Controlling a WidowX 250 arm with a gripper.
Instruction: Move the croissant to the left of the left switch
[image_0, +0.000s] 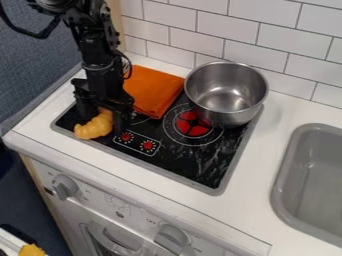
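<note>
The end effector (102, 119) straddles the croissant (95, 127), spread wide, grip unclear; a metal pot (230, 107) sits on the cooktop (200, 167).

Toy kitchen, stove top (212, 182), grey sink (288, 144), tiled wall (227, 27)

Looks down at steep slant from above and in front of counter (247, 200). Faces tiled wall (234, 30) at back, turned somewhat toward left rear. Catches counter's front edge on diagonal, higher at left, lower at right. Sits fairly near: takes in cooktop (207, 167) around middle, peers down into pot (227, 97), cuts off sink (286, 165) at right border. Reaches below counter edge to stove front (97, 195), beyond counter's left end to blue-grey surface (33, 65).
</note>
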